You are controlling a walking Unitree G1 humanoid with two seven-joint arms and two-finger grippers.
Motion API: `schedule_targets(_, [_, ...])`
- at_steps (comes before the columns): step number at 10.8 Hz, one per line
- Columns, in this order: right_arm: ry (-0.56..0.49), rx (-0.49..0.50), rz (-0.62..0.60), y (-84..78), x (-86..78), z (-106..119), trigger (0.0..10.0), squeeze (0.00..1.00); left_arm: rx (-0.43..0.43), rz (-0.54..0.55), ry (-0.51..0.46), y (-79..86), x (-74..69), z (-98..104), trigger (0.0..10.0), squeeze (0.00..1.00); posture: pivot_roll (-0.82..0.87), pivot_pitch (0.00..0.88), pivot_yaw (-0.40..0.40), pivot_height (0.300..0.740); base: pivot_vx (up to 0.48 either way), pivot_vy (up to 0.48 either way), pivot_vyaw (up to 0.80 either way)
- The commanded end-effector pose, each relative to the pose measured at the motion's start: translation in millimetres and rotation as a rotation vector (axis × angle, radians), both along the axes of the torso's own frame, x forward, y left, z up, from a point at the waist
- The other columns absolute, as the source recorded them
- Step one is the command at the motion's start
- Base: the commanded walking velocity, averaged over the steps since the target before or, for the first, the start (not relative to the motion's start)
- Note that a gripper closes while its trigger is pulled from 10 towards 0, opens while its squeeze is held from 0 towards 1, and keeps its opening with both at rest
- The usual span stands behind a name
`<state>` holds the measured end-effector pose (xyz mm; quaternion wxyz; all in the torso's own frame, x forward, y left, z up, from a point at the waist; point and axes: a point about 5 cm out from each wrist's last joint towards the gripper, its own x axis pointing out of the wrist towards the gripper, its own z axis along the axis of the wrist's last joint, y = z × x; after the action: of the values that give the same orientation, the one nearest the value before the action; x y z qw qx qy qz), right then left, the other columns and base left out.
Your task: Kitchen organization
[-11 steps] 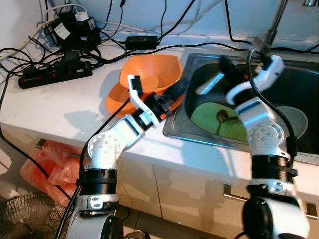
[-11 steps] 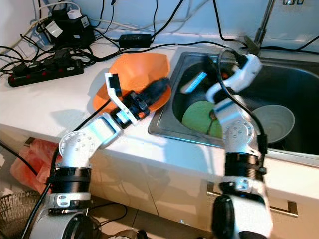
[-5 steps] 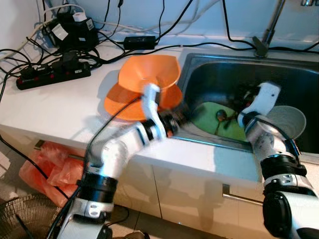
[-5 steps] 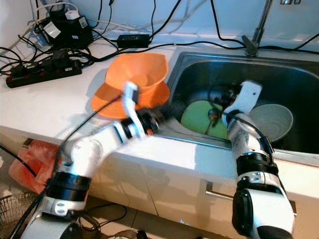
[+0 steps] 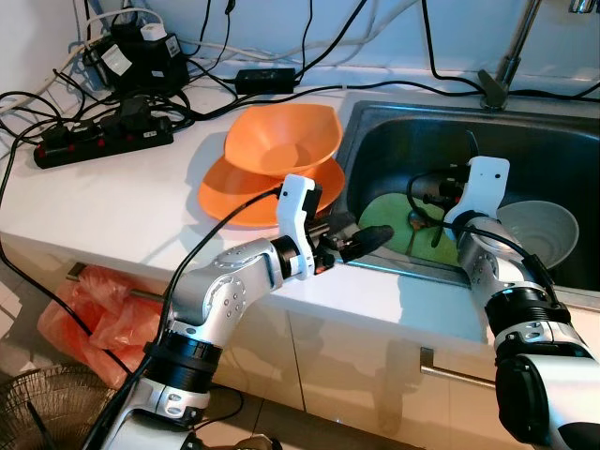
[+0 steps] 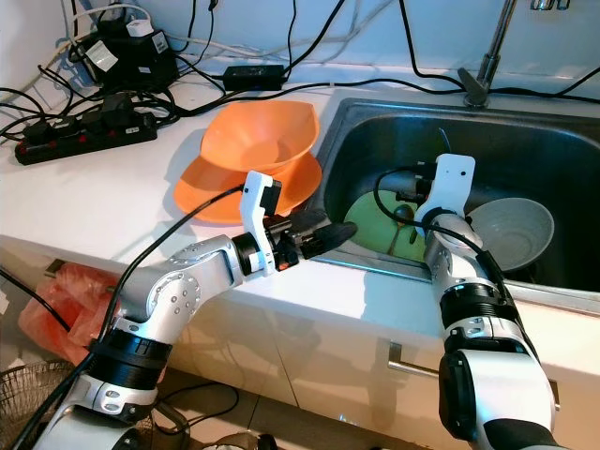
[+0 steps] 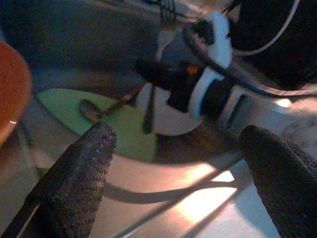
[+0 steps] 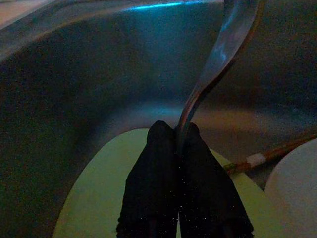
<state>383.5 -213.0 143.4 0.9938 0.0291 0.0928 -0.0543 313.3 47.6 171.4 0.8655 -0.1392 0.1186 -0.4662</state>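
My right gripper [image 5: 427, 186] is low inside the steel sink [image 5: 375, 131], shut on a metal fork [image 8: 218, 54]; its tines show in the left wrist view [image 7: 166, 22]. It hangs just above a green plate [image 5: 384, 217] on the sink floor, where a brown-handled spoon [image 5: 418, 221] lies. A white bowl [image 5: 548, 230] sits beside the plate. My left gripper [image 5: 361, 242] is open and holds nothing, stretched over the sink's front left rim, pointing at the right gripper. On the counter an orange bowl [image 5: 281, 139] rests on an orange plate [image 5: 225, 192].
A black power strip [image 5: 103, 141], adapters and many cables crowd the counter's back left. The faucet [image 5: 506, 61] rises behind the sink. An orange plastic bag [image 5: 89, 314] hangs from a cabinet handle [image 5: 459, 367] facing me.
My left gripper left the orange dishes and swung right to the sink's front rim. My right gripper came down from high in the sink to just above the green plate, still gripping the fork.
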Motion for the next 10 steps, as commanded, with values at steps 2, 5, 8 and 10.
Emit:
schedule_targets(2, [0.085, -0.041, -0.004, 3.1, -7.2, -24, 3.1, 0.00, 0.116, 0.050, -0.107, 7.2, 3.4, 0, 10.0, 0.00, 0.11, 0.063, 0.110, 0.740, 0.000, 0.000, 0.00])
schedule_targets(5, [0.094, -0.079, 0.000, -0.1, -7.0, -25, 10.0, 0.23, 0.161, 0.004, -0.123, 3.6, -1.2, -3, 10.0, 0.00, 0.11, 0.060, 0.108, 0.740, 0.000, 0.000, 0.00])
schedule_targets(8, [0.091, -0.080, 0.012, 0.7, -5.9, -24, 10.0, 1.00, 0.198, -0.059, -0.099, 3.0, -7.0, -10, 10.0, 0.00, 0.11, 0.056, 0.109, 0.740, 0.000, 0.000, 0.00])
schedule_targets(10, [0.092, -0.082, 0.020, 2.4, -5.9, -25, 10.0, 1.00, 0.207, -0.049, -0.107, 4.5, -5.7, -10, 10.0, 0.00, 0.11, 0.054, 0.106, 0.740, 0.000, 0.000, 0.00])
